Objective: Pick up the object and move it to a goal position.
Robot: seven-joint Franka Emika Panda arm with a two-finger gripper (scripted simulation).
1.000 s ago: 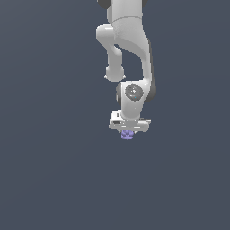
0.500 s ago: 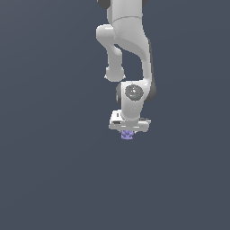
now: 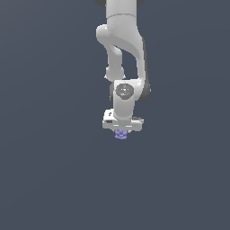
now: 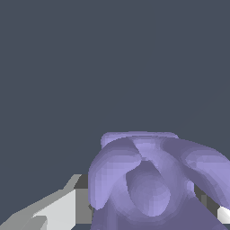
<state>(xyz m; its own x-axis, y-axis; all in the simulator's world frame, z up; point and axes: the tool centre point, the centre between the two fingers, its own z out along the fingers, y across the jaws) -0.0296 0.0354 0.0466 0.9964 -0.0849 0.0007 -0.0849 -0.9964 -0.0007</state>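
Note:
The object (image 3: 120, 134) is a small lavender-purple knobbly lump. In the exterior view it sits directly under the white hand of the arm, between the fingers of my gripper (image 3: 121, 133). In the wrist view the object (image 4: 148, 179) fills the near part of the picture, with a grey-white finger (image 4: 58, 211) beside it and a bit of the other finger (image 4: 223, 214) at the opposite side. The gripper is shut on the object. The fingertips are mostly hidden behind the hand and the lump.
The white arm (image 3: 123, 58) reaches down from the top of the exterior view. Around it there is only a plain dark grey-blue ground (image 3: 54, 170). No other objects or goal marker show.

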